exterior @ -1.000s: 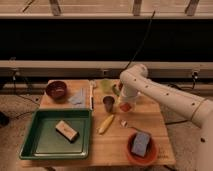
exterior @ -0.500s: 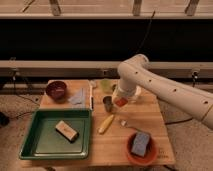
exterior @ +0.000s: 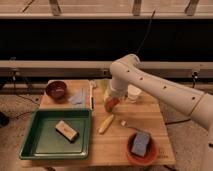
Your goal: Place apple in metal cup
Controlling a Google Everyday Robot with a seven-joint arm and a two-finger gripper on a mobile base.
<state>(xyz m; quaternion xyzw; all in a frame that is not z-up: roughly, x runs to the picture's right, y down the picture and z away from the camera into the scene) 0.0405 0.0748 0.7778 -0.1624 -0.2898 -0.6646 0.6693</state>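
Note:
The arm reaches in from the right to the middle of the wooden table (exterior: 150,125). My gripper (exterior: 112,101) points down and is shut on the small orange-red apple (exterior: 114,103). It holds the apple right over the grey metal cup (exterior: 106,107), which the gripper and apple mostly hide. I cannot tell whether the apple touches the cup's rim.
A pale green cup (exterior: 103,85) and a white paper cup (exterior: 134,93) stand just behind the gripper. A dark red bowl (exterior: 56,90) and blue cloth (exterior: 77,97) lie at the left back. A green tray (exterior: 35,142) holds a block. A yellow item (exterior: 106,123) and an orange bowl (exterior: 131,156) lie in front.
The gripper has moved left with the apple, from beside the white cup to over the metal cup, which is now mostly covered.

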